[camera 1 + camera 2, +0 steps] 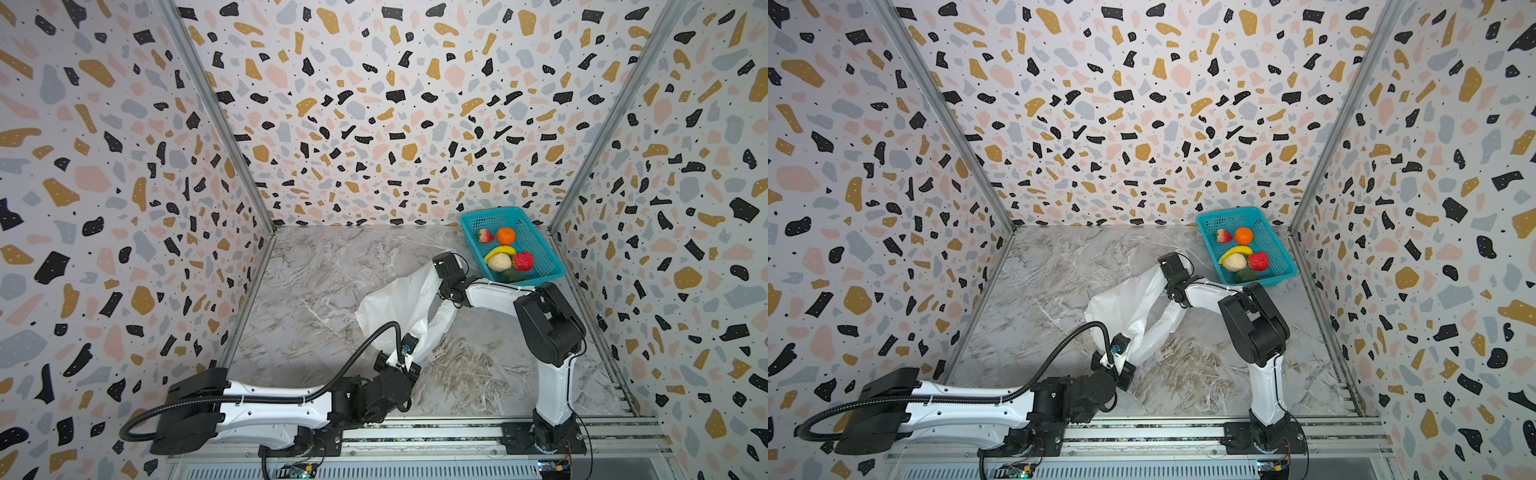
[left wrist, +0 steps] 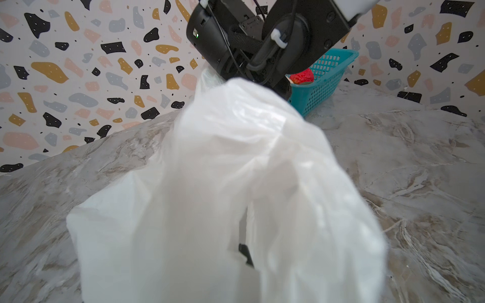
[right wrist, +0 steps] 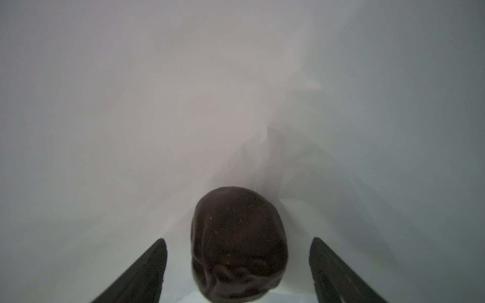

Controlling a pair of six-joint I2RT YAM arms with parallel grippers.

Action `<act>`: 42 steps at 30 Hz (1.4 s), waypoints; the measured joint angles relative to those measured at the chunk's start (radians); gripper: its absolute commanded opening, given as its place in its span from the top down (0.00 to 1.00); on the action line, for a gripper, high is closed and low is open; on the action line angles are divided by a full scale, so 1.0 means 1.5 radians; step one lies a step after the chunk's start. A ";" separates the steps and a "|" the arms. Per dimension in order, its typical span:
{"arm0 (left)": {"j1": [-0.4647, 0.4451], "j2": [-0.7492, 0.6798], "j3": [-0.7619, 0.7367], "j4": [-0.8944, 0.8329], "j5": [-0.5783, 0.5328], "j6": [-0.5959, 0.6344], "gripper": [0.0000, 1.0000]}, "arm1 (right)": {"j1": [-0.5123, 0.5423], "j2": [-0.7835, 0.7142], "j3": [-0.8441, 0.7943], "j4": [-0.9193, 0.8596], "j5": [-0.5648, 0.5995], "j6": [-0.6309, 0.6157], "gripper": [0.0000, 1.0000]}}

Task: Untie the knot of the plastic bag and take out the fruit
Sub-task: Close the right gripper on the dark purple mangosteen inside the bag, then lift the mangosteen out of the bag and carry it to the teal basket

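The white plastic bag (image 1: 395, 303) (image 1: 1125, 305) lies crumpled mid-table between both arms. My left gripper (image 2: 245, 253) is shut on the plastic bag's near edge; only a black sliver of finger shows through the folds. My right gripper (image 3: 238, 240) is inside the bag, hidden in both top views. It stands open, and a dark purple-brown fruit (image 3: 237, 244) sits between its fingers (image 3: 147, 267) with a gap on each side. The knot is out of view. Other fruit lie in the teal basket (image 1: 490, 214): an orange (image 1: 505, 235), a banana (image 1: 500, 250) and a red one (image 1: 523, 261).
The basket (image 1: 1225, 212) stands at the back right corner against the walls and also holds a pinkish piece (image 1: 485, 236), a beige bumpy one (image 1: 498, 262) and a green one (image 1: 513, 275). Patterned walls close three sides. A metal rail (image 1: 415, 432) runs along the front.
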 measured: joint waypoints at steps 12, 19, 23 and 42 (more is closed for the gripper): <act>0.000 -0.005 0.000 0.000 0.000 0.000 1.00 | 0.000 0.028 0.010 -0.012 0.033 -0.018 0.48; 0.000 -0.005 0.000 -0.001 -0.007 0.000 1.00 | 0.000 0.005 -0.021 -0.005 0.022 -0.041 0.52; 0.000 0.000 0.000 -0.001 -0.018 -0.001 1.00 | 0.008 -0.066 -0.102 -0.003 0.005 -0.062 0.52; 0.000 0.042 0.000 -0.014 -0.063 -0.030 1.00 | 0.132 -0.426 -0.372 -0.061 -0.044 -0.138 0.52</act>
